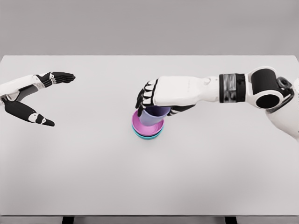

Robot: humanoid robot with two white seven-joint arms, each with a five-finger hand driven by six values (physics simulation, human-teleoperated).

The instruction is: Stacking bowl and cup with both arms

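Cup [153, 116] is looking like the light, stiff plastic kind, so I'm guessing it's weighing next to nothing and isn't going to flex or crack under the fingers. Smooth walls though, so it's probably a bit slippery. Best hold is around the upper wall near the rim, fingers on one side and thumb on the other, which is pretty much what's going on.

Head view: the cup is pale lavender, upright, and sitting down inside a pink bowl [142, 127], which is itself nesting in a teal bowl [147, 136]. Only a thin teal edge is peeking out underneath. The whole stack is sitting near the middle of the white table [149, 182].

The right hand [154, 95] is reaching in from the right and wrapping its dark fingers [142, 100] around the top of the cup, so it's gripping it. Whether the cup is fully seated in the bowl or hanging just above the bottom, I can't tell.

The left hand [32, 100] is hovering well off to the left, fingers spread wide and holding nothing.
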